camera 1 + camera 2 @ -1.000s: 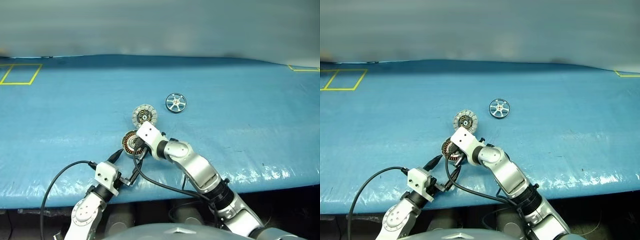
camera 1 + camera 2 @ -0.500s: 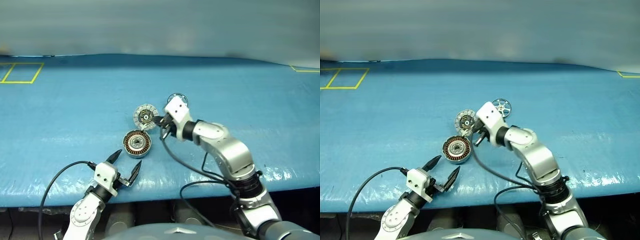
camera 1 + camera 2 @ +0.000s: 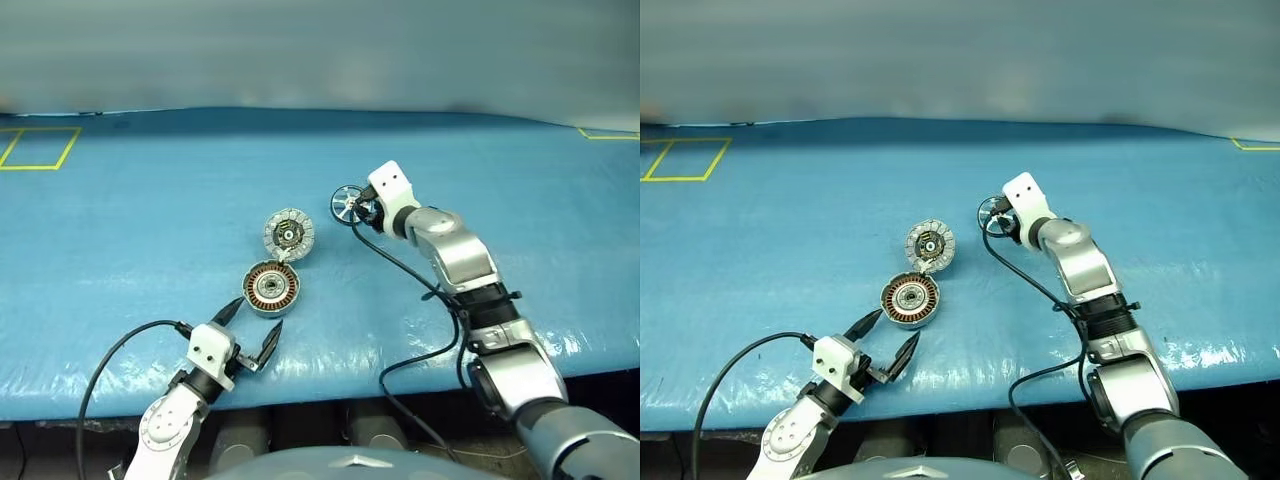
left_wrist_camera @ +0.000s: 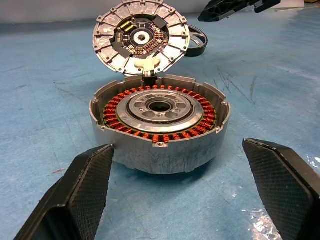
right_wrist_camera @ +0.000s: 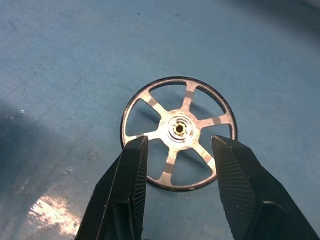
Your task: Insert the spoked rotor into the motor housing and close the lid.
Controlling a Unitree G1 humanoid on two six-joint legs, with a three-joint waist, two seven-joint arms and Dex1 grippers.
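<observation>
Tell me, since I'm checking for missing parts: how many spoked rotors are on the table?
1. The spoked rotor lies flat on the blue table, right of the open motor housing, with the right end effector over it.

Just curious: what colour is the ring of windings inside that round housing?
Copper-orange, seen best in the left wrist view, inside the grey motor housing.

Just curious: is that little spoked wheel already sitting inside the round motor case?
No, the spoked rotor lies flat on the blue table, apart from the motor housing.
</observation>
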